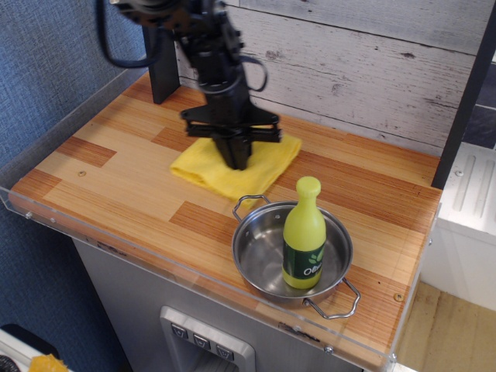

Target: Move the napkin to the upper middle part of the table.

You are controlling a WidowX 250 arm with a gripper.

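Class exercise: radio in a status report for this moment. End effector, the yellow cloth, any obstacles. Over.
End effector pressed down on bright yellow folded napkin; open or shut unclear. Napkin flat on striped wooden table, near upper middle. Steel pan with yellow-green bottle sits just in front, apart.

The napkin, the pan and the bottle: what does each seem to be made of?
Napkin: soft yellow cloth, matte, its edges limp and folded.
Pan: probably steel, shiny, with wire loop handles.
Bottle: looks like plastic, glossy yellow-green, with a dark printed label.

You have one fixed view, set above and in front of the table [116, 167], looking down toward the plank wall [349, 62]. It stands at moderate range, framing the whole tabletop.
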